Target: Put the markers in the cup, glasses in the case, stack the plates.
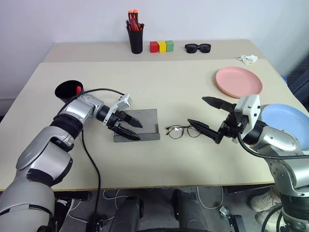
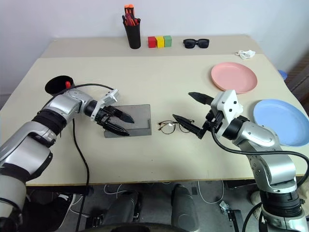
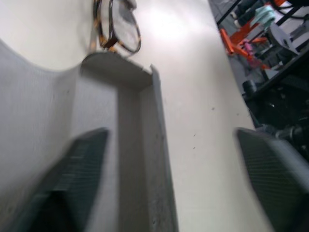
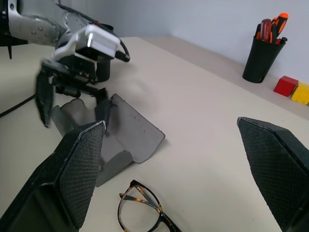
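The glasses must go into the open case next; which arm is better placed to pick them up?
Probably the right. Its open claw hovers just beside the glasses, while the left claw is over the case.

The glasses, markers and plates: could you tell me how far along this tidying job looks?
Done: a red marker shows inside the cup.

In hand: the case lies open, with the open left tool at it. The glasses lie on the table beside it, by the open right tool.

Left: the pink plate and blue plate lie apart, unstacked.
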### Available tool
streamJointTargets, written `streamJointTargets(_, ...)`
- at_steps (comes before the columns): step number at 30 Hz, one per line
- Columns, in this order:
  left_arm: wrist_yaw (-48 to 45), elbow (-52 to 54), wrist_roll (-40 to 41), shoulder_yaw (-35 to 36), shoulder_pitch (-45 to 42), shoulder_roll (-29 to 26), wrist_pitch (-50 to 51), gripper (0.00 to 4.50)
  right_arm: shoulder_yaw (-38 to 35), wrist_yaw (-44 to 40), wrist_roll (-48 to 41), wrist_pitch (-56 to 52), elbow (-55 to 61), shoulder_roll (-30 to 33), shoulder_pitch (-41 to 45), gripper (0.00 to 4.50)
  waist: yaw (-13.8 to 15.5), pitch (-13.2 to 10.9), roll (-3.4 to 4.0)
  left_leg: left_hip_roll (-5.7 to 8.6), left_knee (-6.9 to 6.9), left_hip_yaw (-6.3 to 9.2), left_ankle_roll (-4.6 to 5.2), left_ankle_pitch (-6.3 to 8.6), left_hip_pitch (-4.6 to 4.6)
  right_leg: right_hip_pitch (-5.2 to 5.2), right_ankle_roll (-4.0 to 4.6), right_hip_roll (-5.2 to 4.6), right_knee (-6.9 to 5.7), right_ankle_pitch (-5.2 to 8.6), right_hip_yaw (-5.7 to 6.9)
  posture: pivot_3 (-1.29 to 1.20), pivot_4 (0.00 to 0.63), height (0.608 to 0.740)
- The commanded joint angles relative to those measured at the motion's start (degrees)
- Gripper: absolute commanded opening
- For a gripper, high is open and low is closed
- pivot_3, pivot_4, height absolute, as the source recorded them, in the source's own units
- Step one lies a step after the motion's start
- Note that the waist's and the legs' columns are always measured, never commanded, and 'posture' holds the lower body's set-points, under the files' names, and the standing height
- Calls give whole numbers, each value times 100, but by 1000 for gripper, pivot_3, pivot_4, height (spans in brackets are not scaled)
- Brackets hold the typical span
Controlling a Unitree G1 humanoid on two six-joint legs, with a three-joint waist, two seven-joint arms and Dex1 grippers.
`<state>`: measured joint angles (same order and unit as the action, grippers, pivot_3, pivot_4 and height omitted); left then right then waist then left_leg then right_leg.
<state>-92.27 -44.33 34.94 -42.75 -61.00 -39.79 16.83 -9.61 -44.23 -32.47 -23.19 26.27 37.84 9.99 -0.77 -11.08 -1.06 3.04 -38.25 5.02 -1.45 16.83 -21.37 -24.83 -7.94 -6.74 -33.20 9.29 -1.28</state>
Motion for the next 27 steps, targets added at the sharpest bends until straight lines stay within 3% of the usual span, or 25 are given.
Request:
streamJointTargets(1, -23, 508, 273, 368, 26, -282, 297, 4442, 115, -144, 345, 244, -33, 205, 64, 4500, 1, 0, 0, 0, 0, 0, 0, 0, 0, -1, 0, 0, 0, 0, 0, 0, 150, 740)
streamJointTargets(9, 436, 2238, 146, 2141, 1245, -670, 692, 4442, 682, -285, 1706, 643, -320, 963, 87, 4500, -14, -1, 3, 0, 2, -5, 0, 0, -1, -7, -1, 0, -2, 2, -3, 0, 150, 740)
streamJointTargets(18, 1451, 4502, 473, 4188, 3450, -898, 736, 4442, 1668, -327, 2782, 601, -469, 1008, 830, 4500, -2, -2, 4, -2, 3, -6, -1, 0, -1, -12, 0, -1, -3, 2, -6, 0, 150, 740)
streamJointTargets(24, 1524, 4848, 509, 4960, 4024, -975, 677, 4442, 2247, -451, 3440, 962, -1039, 984, 1199, 4500, 18, -1, 3, -1, 1, -4, -3, -1, -1, -7, 11, -1, -3, 6, -4, 0, 150, 740)
streamJointTargets(27, 1588, 4970, 392, 5083, 4185, -910, 569, 4500, 2209, -704, 3118, 713, -1201, 820, 1308, 3612, 6, -1, 3, -1, 3, -6, -3, -1, -1, -7, 13, -1, -1, 8, -4, 0, 150, 740)
